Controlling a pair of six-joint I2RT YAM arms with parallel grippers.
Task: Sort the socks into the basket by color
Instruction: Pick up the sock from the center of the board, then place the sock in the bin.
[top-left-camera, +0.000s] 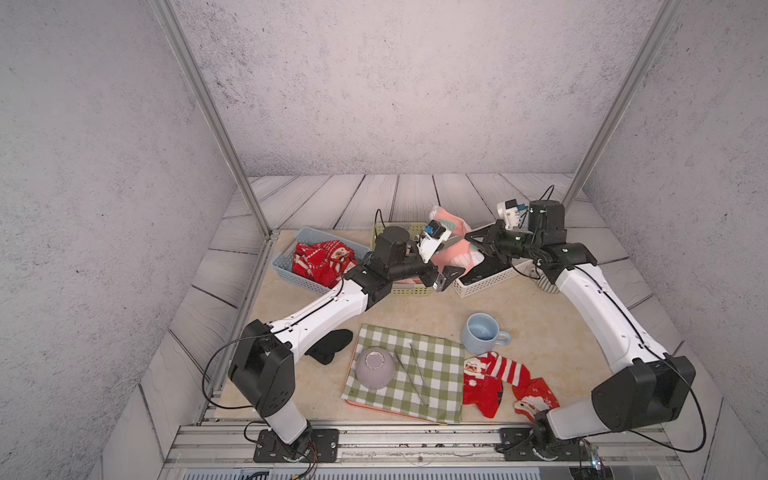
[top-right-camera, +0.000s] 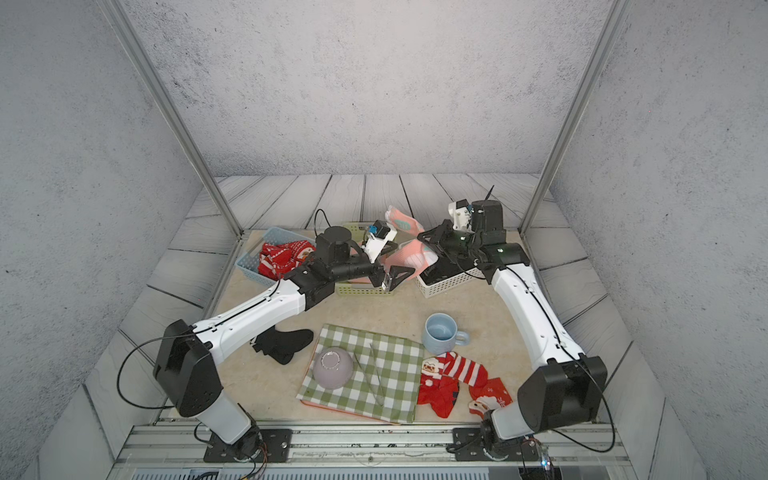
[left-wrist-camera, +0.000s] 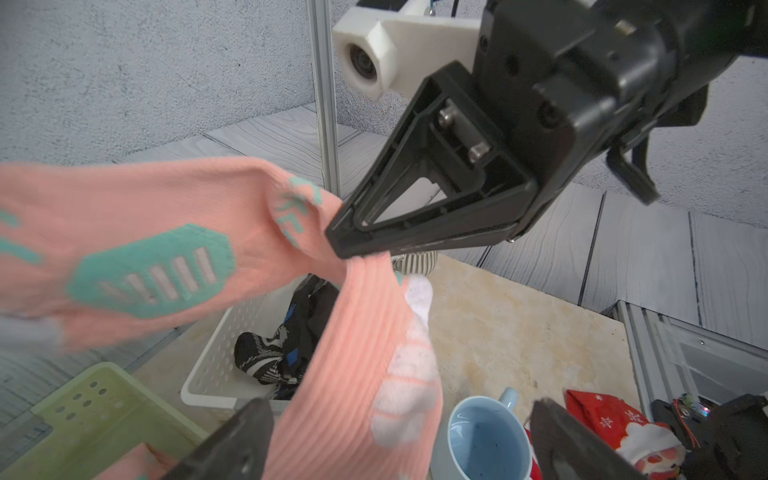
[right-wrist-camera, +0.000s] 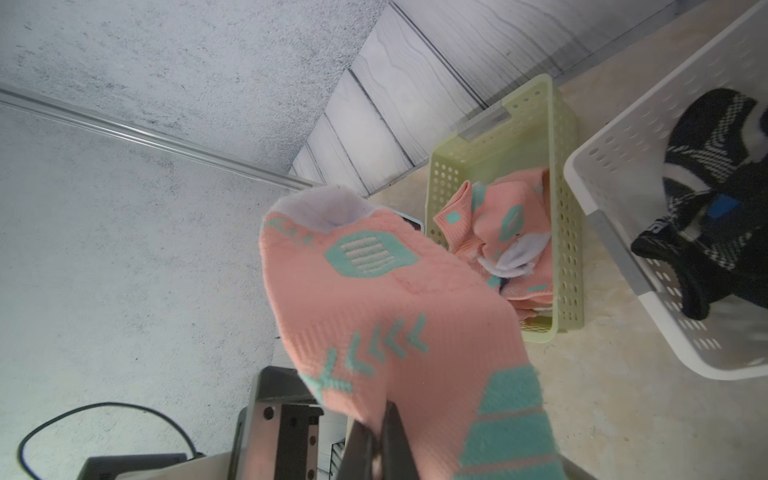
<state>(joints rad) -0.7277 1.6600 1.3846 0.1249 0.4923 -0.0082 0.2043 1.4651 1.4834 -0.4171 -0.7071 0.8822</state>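
My right gripper (right-wrist-camera: 380, 440) is shut on a pink sock with teal patches (right-wrist-camera: 374, 291), held in the air over the gap between the green basket (top-left-camera: 409, 291) and the white basket (top-left-camera: 490, 282). The sock (left-wrist-camera: 365, 353) hangs down between the spread fingers of my open left gripper (left-wrist-camera: 399, 449), apart from both. More pink socks (right-wrist-camera: 498, 232) lie in the green basket (right-wrist-camera: 557, 199), black socks (right-wrist-camera: 715, 166) in the white one, and red socks (top-left-camera: 320, 259) in the blue basket (top-left-camera: 286, 257). On the table lie a black sock (top-left-camera: 332, 345) and red Christmas socks (top-left-camera: 498, 374).
A light blue mug (top-left-camera: 482, 332) stands mid-table. In front of it a green-and-white checked cloth (top-left-camera: 436, 386) carries an upturned grey bowl (top-left-camera: 375, 368) and metal tongs (top-left-camera: 419, 378). A striped object (top-left-camera: 544, 284) sits right of the white basket. Metal posts stand at the back corners.
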